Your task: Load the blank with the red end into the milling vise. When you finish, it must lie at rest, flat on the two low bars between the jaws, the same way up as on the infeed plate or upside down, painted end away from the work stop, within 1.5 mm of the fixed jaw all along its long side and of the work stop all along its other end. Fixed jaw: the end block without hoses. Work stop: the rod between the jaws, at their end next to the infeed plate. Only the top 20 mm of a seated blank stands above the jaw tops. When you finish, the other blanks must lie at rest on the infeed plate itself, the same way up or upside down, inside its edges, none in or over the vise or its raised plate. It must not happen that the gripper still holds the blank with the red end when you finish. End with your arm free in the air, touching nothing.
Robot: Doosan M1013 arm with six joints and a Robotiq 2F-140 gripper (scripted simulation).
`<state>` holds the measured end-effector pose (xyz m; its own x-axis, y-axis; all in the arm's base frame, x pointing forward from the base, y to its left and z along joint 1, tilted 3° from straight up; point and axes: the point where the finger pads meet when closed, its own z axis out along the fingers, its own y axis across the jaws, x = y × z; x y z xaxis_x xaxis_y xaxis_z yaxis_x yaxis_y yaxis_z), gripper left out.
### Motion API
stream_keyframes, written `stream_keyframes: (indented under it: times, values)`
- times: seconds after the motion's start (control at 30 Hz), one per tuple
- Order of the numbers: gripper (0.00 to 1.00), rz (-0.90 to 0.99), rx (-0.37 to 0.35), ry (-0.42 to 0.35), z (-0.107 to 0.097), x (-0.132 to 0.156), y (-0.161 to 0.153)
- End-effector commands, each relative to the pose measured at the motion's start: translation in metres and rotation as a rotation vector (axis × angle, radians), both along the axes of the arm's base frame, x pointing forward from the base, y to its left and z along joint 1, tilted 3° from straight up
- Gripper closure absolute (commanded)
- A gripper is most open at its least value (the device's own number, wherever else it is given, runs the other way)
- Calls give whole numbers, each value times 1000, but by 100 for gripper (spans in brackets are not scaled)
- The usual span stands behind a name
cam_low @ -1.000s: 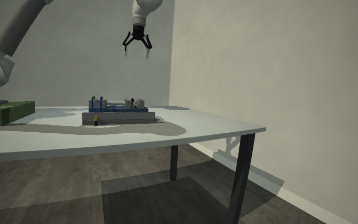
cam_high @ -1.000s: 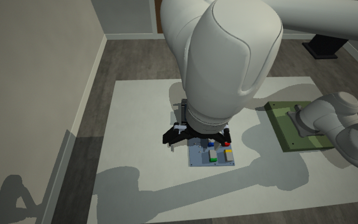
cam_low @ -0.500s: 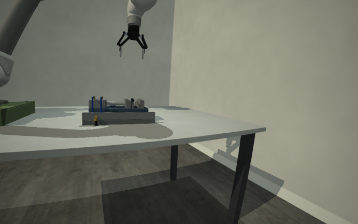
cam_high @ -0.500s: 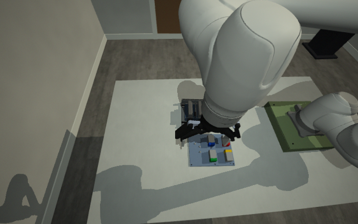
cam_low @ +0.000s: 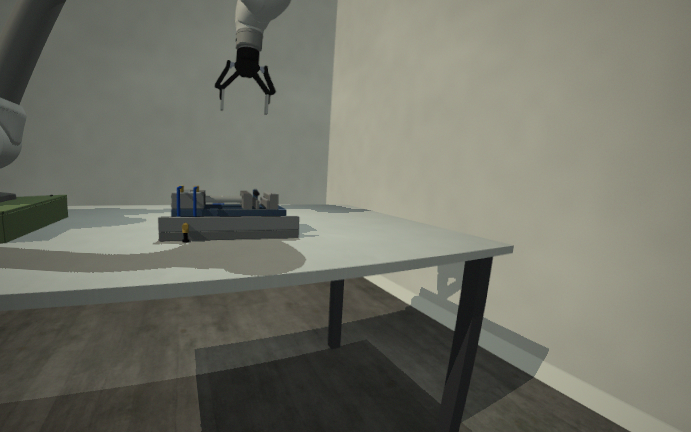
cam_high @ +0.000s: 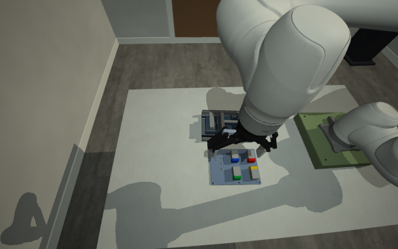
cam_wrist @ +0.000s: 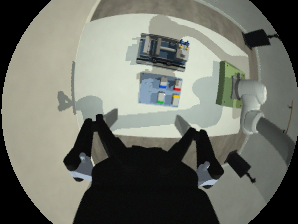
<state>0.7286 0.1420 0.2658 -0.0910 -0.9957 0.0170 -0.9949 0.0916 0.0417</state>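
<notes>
In the top view, top to bottom, the grey-and-blue metal milling vise (cam_high: 221,120) (cam_low: 245,212) (cam_wrist: 159,46) comes first, partly hidden by the arm; just beside it lies the flat blue-grey infeed plate (cam_high: 216,177) (cam_low: 229,235) (cam_wrist: 147,94); the black two-finger gripper (cam_high: 237,153) (cam_low: 244,111) (cam_wrist: 146,117) hangs in the air, fingers spread wide and pointing down, nothing between them; on the plate, the grey block with a blue end (cam_high: 234,154) (cam_wrist: 163,83) and the grey block with a green end (cam_high: 237,171) (cam_wrist: 161,95) lie left of the grey rectangular blank with the red end (cam_high: 250,153) (cam_wrist: 177,83); this blank rests in the row nearer the vise, its long axis running from the vise side toward the plate's opposite edge, red end pointing away from the vise; the grey block with a yellow end (cam_high: 254,174) (cam_wrist: 176,100) has its yellow end toward it.
</notes>
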Motion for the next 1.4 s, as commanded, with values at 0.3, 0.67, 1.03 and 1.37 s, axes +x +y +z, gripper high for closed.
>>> stream_keyframes:
  times: [0.3,0.67,1.03,1.37]
  values:
    - [0,0,0,0,-6,-28,-11]
    - [0,0,0,0,-14,-62,-25]
    - [0,0,0,0,-21,-93,-37]
    - [0,0,0,0,-27,-120,-48]
